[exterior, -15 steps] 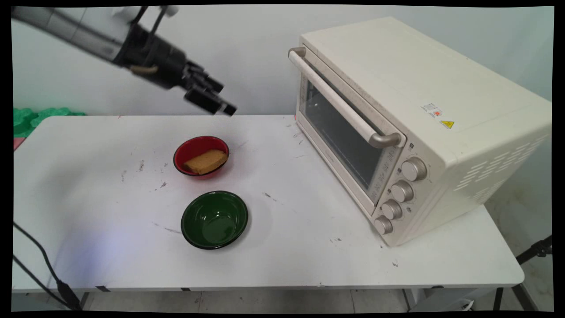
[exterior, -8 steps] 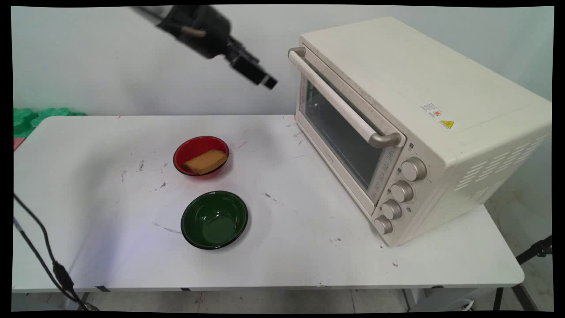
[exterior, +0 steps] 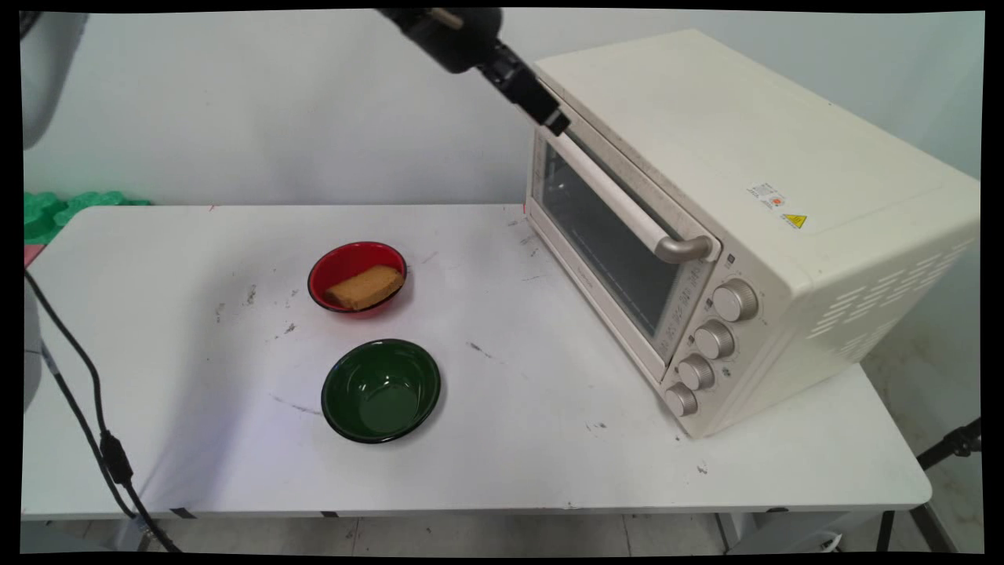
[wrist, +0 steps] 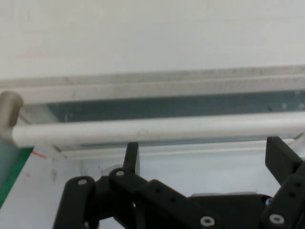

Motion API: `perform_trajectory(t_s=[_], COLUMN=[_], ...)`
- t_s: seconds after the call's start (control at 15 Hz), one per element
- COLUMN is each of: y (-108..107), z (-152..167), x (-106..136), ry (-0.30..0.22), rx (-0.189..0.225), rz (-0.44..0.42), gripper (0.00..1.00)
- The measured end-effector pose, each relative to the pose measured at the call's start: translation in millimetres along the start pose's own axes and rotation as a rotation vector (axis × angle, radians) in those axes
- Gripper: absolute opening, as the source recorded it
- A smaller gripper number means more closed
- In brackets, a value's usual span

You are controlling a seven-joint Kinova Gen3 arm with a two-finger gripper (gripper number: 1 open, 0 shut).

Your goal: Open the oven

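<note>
A cream toaster oven (exterior: 745, 180) stands on the right of the white table (exterior: 196, 439) with its glass door shut. My gripper (exterior: 553, 122) hangs high at the far end of the door's long white handle (exterior: 620, 200). In the hand view the gripper (wrist: 206, 160) is open, and its fingers (wrist: 132, 157) stand just short of the handle (wrist: 157, 130), which runs across in front of them; nothing is held. A red bowl (exterior: 345, 263) with a brown slice of bread (exterior: 365, 286) and a green bowl (exterior: 381, 390) with nothing in it sit at the table's middle, well below the gripper.
Several round knobs (exterior: 714, 339) line the oven's near front corner. Green foam (exterior: 55, 208) lies beyond the table's far left corner. A black cable (exterior: 94, 424) hangs down at the left edge. A tripod leg (exterior: 953, 443) stands at the lower right.
The gripper has travelled right and upward, from above the red bowl's far side to the far end of the oven handle. The bowls and oven have not moved.
</note>
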Motion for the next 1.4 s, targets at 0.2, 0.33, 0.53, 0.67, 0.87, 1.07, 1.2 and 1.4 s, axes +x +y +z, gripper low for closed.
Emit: perform_trajectory(t_s=[0.2,0.33,0.53,0.67,0.87,1.07,1.2,1.4], y=[3.4,5.0,5.4,5.8,5.8,6.3,7.2,9.0], z=[12.8,22.1,34.4,43.5,55.1,66.6,72.3,79.7], x=[12.1,18.5,25.0,29.3,32.5,34.9,36.5,38.0], ry=[-0.007,-0.016,-0.028,-0.036,-0.049,-0.064,-0.071,-0.083], rx=[-0.001,0.001,0.005,0.007,0.009,0.008,0.007,0.004], rz=[0.017,0.026,0.03,0.031,0.034,0.039,0.048,0.058], gripper=[1.0,1.0,1.0,1.0,1.0,0.0,0.0,0.0])
